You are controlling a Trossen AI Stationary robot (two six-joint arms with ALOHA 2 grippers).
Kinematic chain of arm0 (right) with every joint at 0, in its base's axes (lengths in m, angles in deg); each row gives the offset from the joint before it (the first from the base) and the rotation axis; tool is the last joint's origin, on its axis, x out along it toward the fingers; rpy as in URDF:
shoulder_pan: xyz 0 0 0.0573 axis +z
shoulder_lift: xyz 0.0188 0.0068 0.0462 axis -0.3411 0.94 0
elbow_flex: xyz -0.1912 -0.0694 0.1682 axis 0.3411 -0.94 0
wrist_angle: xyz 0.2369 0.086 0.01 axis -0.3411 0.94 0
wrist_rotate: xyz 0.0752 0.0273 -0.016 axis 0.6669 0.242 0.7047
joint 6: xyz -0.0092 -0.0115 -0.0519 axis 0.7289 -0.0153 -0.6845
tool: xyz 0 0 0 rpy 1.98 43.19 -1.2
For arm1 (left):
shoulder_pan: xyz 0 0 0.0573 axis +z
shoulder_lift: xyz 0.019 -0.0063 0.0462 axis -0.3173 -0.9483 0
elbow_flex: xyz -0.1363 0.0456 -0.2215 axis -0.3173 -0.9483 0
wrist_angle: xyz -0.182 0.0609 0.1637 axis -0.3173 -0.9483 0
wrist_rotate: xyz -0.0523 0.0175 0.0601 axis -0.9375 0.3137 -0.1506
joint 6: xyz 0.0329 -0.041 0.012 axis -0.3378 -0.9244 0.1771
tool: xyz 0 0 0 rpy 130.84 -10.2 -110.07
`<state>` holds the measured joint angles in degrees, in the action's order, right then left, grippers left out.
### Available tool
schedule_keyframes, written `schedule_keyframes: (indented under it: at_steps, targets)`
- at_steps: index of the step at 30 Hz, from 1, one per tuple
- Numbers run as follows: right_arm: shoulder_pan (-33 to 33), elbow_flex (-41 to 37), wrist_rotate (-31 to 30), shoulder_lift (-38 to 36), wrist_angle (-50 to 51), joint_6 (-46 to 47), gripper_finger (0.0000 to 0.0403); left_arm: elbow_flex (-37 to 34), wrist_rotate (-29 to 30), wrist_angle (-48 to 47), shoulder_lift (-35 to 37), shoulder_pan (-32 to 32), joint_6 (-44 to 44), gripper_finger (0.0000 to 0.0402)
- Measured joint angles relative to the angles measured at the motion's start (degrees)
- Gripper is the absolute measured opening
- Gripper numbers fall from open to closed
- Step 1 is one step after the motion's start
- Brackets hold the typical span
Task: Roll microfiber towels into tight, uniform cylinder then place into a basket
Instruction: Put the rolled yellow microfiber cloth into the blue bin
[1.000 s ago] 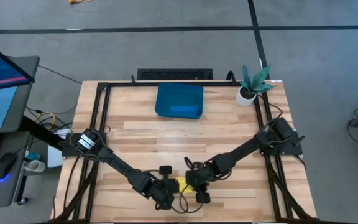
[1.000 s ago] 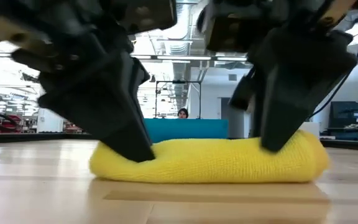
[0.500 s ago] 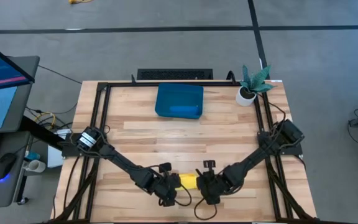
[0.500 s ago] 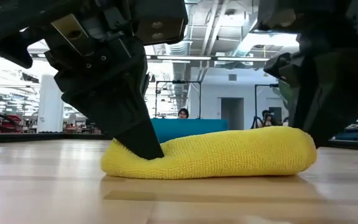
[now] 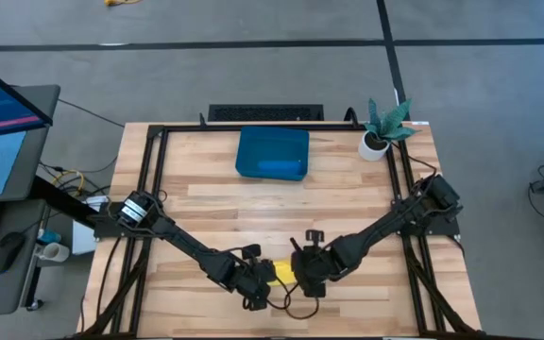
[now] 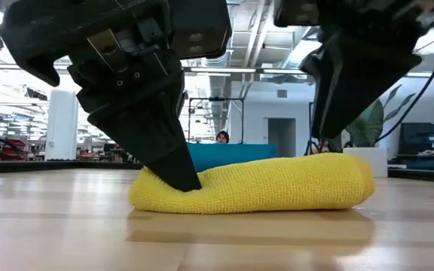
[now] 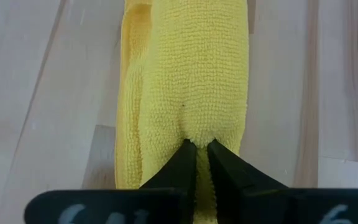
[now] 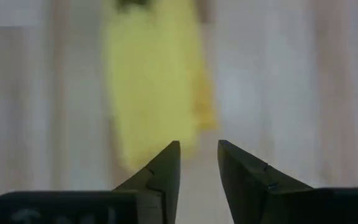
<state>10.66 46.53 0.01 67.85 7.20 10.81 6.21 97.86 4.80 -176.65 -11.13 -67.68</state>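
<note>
Yellow microfiber towel [image 6: 255, 184], rolled into a low, slightly flattened cylinder, lies on the light wooden table [image 5: 348, 194] near its front edge, midway between the two arms. In the high view only a short stretch of the yellow roll [image 5: 282, 273] shows between the two grippers. The left gripper [image 7: 196, 149] has its two dark fingers drawn almost together on one end of the roll, pinching a small fold of the pile; in the low view the same gripper [image 6: 181, 175] comes down at a slant and presses into the top of the roll's end. The right gripper [image 8: 198, 154] stands at the opposite end of the roll with its fingers parted by a narrow gap and nothing between them; the towel appears beyond the fingertips, and in the low view this gripper [image 6: 336, 124] hangs just above the roll, apart from it. The basket [image 5: 272, 152], a shallow dark teal-blue tray, sits at the far middle of the table, well apart from the yellow towel, and holds the blue towel [image 5: 279, 167] as a roll along its near wall. A small white pot with a green plant [image 5: 382, 128] stands at the far right corner of the table. A monitor [image 5: 3, 127] stands off the table to the left.
</note>
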Motion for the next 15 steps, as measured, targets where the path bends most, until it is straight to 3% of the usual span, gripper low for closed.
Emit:
schedule_keyframes:
  at_steps: [5,15]
  targets:
    - [0.2,0.0,6.6,0.7,-7.6,-5.6,0.0153,0.0,-0.2,0.0,0.0,0.1,0.2,0.0017]
    - [-0.3,-6.4,6.2,0.7,-18.4,-9.5,0.0234,0.0,-0.9,0.0,0.0,0.2,0.4,0.0018]
